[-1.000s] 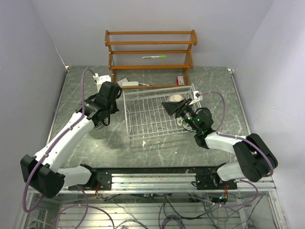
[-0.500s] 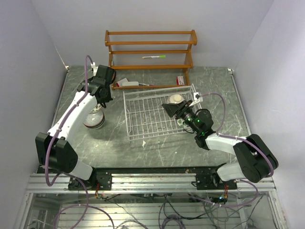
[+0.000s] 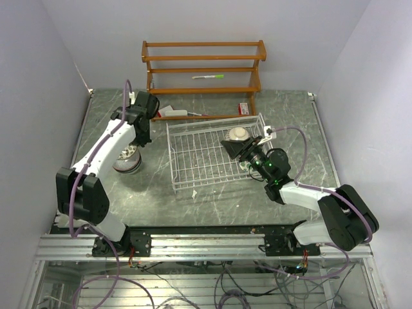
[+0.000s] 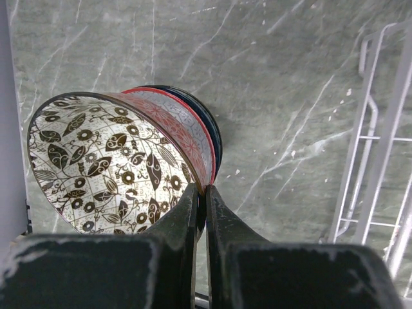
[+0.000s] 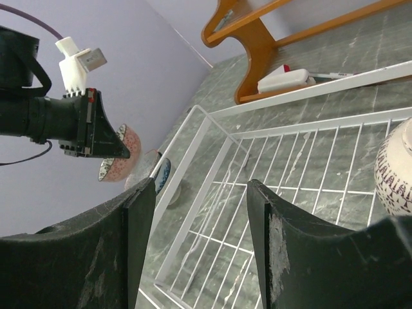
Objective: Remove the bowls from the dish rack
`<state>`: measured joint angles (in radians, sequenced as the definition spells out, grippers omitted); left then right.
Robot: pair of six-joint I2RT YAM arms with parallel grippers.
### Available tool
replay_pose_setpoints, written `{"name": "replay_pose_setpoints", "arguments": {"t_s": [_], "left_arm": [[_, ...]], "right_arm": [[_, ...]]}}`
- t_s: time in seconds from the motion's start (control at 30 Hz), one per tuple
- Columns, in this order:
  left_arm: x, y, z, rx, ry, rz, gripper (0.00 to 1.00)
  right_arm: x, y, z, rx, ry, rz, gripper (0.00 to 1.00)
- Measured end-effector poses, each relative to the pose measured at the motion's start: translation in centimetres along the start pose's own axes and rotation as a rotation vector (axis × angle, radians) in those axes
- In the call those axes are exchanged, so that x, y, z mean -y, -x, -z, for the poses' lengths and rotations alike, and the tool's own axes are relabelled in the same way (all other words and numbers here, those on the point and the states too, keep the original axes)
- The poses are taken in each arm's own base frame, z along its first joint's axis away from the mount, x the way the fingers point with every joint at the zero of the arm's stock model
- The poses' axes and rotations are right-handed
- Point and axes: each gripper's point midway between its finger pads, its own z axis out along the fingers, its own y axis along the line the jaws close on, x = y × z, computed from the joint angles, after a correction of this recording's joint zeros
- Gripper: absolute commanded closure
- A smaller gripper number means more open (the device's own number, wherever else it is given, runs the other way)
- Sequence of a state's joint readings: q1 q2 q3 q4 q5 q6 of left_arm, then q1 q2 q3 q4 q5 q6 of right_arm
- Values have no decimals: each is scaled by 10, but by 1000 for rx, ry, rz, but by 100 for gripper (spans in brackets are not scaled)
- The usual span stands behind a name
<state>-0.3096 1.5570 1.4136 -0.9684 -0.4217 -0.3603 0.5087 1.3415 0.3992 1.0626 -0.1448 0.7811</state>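
Observation:
The white wire dish rack [image 3: 193, 168] stands mid-table and holds one cream patterned bowl [image 3: 238, 133] at its back right; that bowl shows at the right edge of the right wrist view [image 5: 394, 168]. My left gripper [image 3: 133, 148] is shut on the rim of a pink bowl with a cream floral inside [image 4: 103, 161]. The bowl is tilted and is held just above a stack of bowls [image 3: 127, 162] on the table left of the rack. My right gripper [image 3: 235, 147] is open and empty above the rack floor [image 5: 302, 161], just in front of the cream bowl.
A brown wooden three-tier shelf [image 3: 203, 58] stands at the back with a green pen [image 3: 207, 76] on it. A white object [image 3: 172, 112] and a small red box [image 3: 243, 108] lie near its foot. Walls close in on both sides.
My left arm has moved only a little, lowering the pink bowl over the stack. My right gripper has barely moved.

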Motion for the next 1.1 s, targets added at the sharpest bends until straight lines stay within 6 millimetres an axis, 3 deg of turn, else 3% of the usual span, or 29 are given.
{"name": "replay_pose_setpoints", "arguments": {"t_s": [0.27,0.7,0.93,1.1], "left_arm": [[4,-17,-24,-95,33,-50,93],[3,-28,-38,-152,59,-58,93],[3,-37,-42,-187,74,-64,86],[2,-39,-42,-193,79,-67,74]], "right_arm": [[2,0,0,0,-3,1,43],[4,-2,2,-5,-9,-1,43],[4,-3,2,-7,-11,-1,43],[5,-4,3,-9,-13,-1,43]]}}
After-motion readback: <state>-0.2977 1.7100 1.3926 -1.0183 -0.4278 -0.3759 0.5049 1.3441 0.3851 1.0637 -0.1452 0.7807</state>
